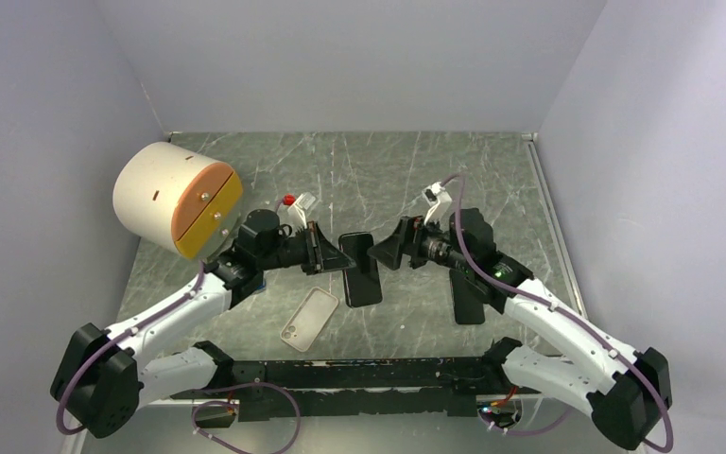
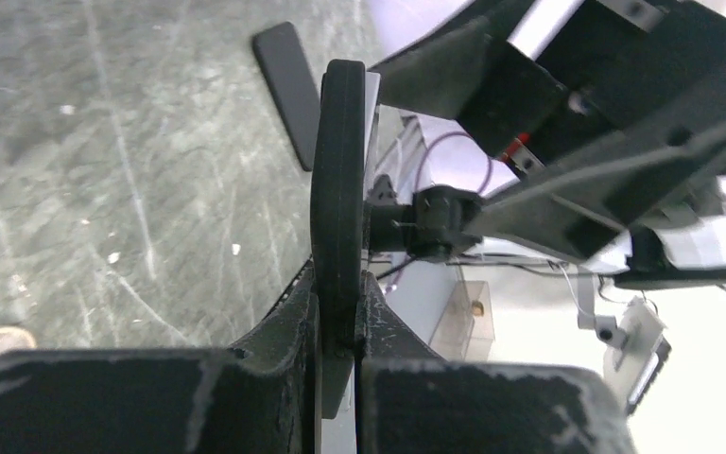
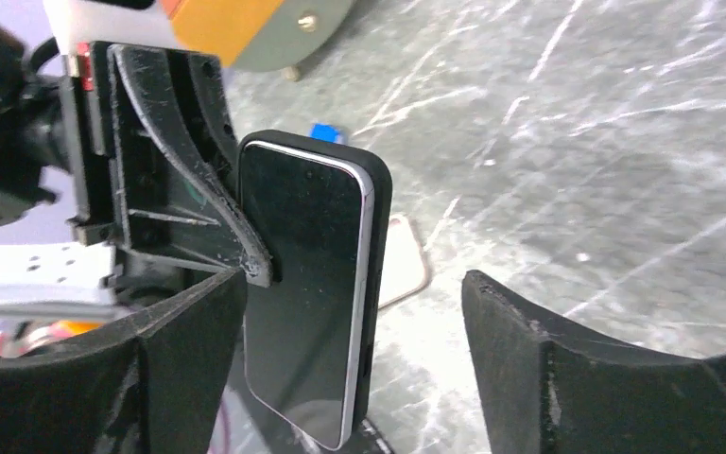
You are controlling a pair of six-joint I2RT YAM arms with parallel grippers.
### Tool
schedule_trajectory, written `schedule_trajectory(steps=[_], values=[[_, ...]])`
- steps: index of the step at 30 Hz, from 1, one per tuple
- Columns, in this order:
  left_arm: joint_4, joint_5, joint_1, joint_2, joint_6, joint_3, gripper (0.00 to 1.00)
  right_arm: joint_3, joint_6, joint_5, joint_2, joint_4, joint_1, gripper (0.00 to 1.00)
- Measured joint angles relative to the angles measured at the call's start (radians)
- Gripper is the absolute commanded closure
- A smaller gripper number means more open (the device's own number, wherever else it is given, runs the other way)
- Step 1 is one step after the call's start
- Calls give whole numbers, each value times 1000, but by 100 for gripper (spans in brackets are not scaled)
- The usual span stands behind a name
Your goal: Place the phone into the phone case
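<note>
- The phone (image 1: 360, 270) is off the table (image 1: 492, 180) and held in the air between the 2 arms, so the pick-up looks done.
- The phone case (image 1: 309, 319) lies flat and empty on the table. It is toward the near edge, just below and left of the raised phone and apart from it, with its camera cutout at the near end.
- Nothing has gone into the case, so I judge the task well short of halfway: the phone has yet to be lined up over the case, pressed in and seated.
- A 2nd black phone (image 1: 468, 298) lies on the table under the right arm, and neither arm touches it.
- The left arm reaches forward from its base and bends toward the middle, its wrist pointing at the right arm.
- The left fingers (image 2: 288, 331) are closed hard on the phone, pinching its front and back near 1 long edge. From the left wrist the phone shows edge-on, standing up out of the grip.
- The right arm mirrors the left, elbow out to the right and wrist aimed at the phone.
- The right fingers (image 3: 548, 369) are spread wide and grip nothing. The phone's screen faces them, close ahead of the gap and nearer 1 finger.
- Whether that finger touches the phone I cannot tell.
</note>
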Motion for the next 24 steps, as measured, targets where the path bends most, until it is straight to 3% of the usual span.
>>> schedule_trajectory(steps=[5,11,19,23,24], values=[[126,117,0,-5,-10,-27,97,-71,48,-227,-26,101,-71,40],[230,211,0,-7,-11,-27,98,-136,160,-397,-37,286,-108,55],[235,243,3,-28,12,-26,98,-153,245,-474,-38,382,-137,100],[180,246,6,-27,39,2,97,-153,251,-479,-37,383,-142,100],[164,245,6,-27,47,10,97,-152,253,-479,-37,383,-142,94]])
